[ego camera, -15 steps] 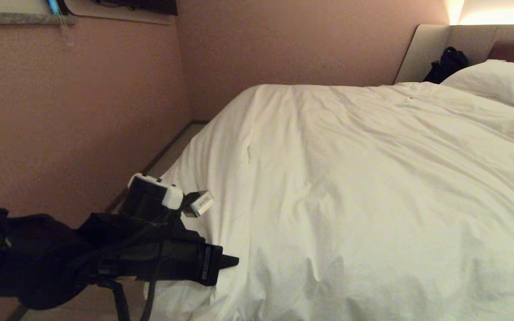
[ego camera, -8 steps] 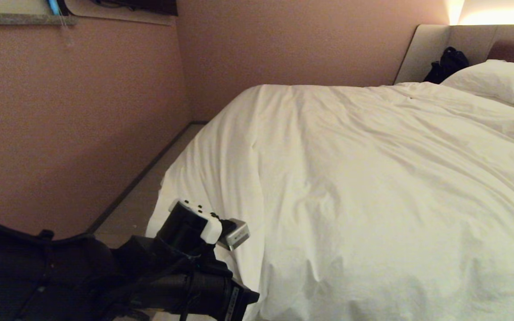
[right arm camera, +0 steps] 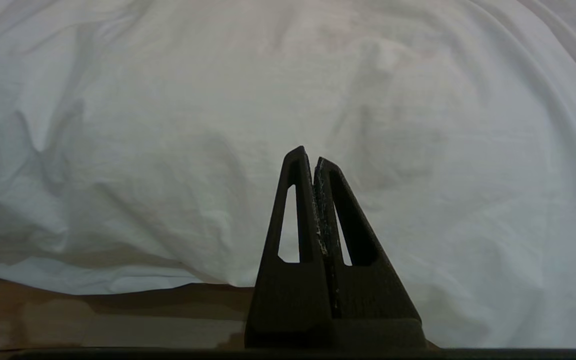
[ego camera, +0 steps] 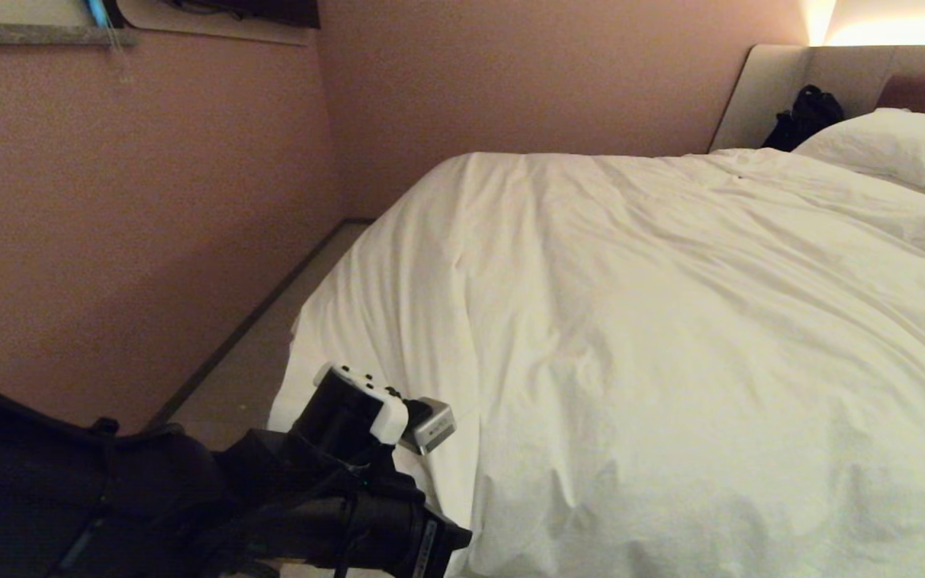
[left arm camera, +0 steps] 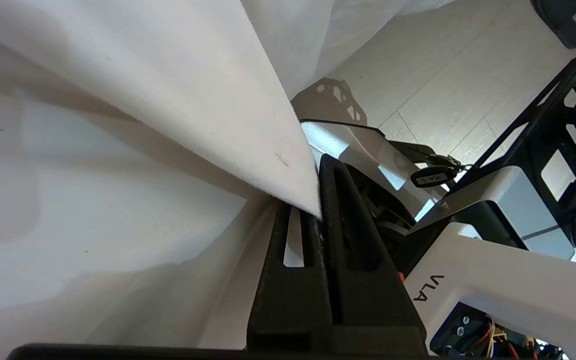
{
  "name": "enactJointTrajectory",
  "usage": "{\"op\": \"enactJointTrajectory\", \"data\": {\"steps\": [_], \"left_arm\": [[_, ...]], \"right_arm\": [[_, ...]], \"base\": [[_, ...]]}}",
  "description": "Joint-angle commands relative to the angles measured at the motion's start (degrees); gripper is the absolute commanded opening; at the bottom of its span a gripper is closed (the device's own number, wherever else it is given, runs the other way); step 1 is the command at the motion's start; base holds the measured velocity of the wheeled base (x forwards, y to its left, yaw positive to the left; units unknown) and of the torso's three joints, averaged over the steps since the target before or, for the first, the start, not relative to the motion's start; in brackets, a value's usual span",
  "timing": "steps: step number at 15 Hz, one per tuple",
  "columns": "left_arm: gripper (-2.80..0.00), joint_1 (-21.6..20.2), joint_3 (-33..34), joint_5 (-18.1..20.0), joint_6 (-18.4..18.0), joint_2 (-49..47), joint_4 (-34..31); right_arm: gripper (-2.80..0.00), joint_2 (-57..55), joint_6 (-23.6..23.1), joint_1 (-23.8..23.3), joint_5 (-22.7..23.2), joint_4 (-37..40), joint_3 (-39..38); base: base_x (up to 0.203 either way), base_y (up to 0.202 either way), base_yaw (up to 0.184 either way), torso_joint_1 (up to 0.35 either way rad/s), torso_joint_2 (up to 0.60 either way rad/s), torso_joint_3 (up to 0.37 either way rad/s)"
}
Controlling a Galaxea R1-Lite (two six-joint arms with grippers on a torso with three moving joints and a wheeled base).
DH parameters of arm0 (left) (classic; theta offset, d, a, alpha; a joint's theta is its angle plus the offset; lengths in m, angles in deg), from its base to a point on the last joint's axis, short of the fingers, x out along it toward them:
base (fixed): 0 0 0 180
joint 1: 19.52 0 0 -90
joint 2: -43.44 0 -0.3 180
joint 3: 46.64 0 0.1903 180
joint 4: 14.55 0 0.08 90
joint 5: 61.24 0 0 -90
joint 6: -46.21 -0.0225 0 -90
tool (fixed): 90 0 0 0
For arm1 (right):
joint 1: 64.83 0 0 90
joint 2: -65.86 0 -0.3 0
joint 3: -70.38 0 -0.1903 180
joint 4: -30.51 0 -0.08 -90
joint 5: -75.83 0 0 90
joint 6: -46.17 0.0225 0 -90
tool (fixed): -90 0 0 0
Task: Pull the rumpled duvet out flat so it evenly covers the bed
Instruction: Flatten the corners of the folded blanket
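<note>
My left gripper point(left arm camera: 318, 200) is clamped on the duvet point(ego camera: 631, 337) corner, soft, bulky cloth best pulled from its edge; my right gripper point(right arm camera: 313, 160) sits closed, empty.

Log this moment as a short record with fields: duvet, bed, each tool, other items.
duvet: white duvet, creased, spread over the bed, draping down the near corner
bed: headboard at far right
left tool: left tool shut on a fold of duvet edge, low at the bed's near-left corner
right tool: right tool shut, empty, facing the duvet
other: pillow; black bag by the headboard
</note>
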State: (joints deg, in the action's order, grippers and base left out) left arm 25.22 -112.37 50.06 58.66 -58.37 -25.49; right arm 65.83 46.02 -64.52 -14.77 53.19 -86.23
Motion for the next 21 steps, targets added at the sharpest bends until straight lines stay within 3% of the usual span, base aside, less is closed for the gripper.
{"op": "enactJointTrajectory", "data": {"steps": [1, 3, 5, 6, 15, 18, 20, 21], "left_arm": [[-2.80, -0.6, -0.4, -1.7, 0.7, -0.3, 1.1], [-2.80, -3.0, -0.8, -8.3, 4.5, -1.8, 7.1], [-2.80, -5.4, -1.7, -9.2, 6.3, -2.7, 8.0], [0.00, -6.1, -2.1, -9.8, 6.5, -3.0, 8.0], [0.00, -6.8, -7.1, -11.7, 15.0, 3.4, 9.1], [0.00, -9.9, -9.4, -13.2, 17.4, 6.9, 10.4], [0.00, -12.8, -9.6, -16.1, 17.4, 8.5, 10.6], [0.00, -14.3, -9.6, -19.6, 16.7, 8.9, 11.0]], "right_arm": [[-2.80, 0.0, 0.0, 0.0, 0.0, 0.0, 0.0], [-2.80, 0.0, 0.0, 0.0, 0.0, 0.0, 0.0], [-2.80, 0.0, 0.0, 0.0, 0.0, 0.0, 0.0], [-2.80, 0.0, 0.0, 0.0, 0.0, 0.0, 0.0], [-2.80, 0.0, 0.0, 0.0, 0.1, 0.0, 0.0], [-2.80, 0.0, 0.0, 0.0, 0.0, 0.0, 0.0], [-2.80, 0.0, 0.0, 0.0, 0.0, 0.0, 0.0], [-2.80, 0.0, 0.0, 0.0, 0.0, 0.0, 0.0]], "base": [[0.000, 0.000, 0.000, 0.000, 0.00, 0.000], [0.000, 0.000, 0.000, 0.000, 0.00, 0.000], [0.000, 0.000, 0.000, 0.000, 0.00, 0.000], [0.000, 0.000, 0.000, 0.000, 0.00, 0.000], [0.000, 0.000, 0.000, 0.000, 0.00, 0.000], [0.000, 0.000, 0.000, 0.000, 0.00, 0.000], [0.000, 0.000, 0.000, 0.000, 0.00, 0.000], [0.000, 0.000, 0.000, 0.000, 0.00, 0.000]]}}
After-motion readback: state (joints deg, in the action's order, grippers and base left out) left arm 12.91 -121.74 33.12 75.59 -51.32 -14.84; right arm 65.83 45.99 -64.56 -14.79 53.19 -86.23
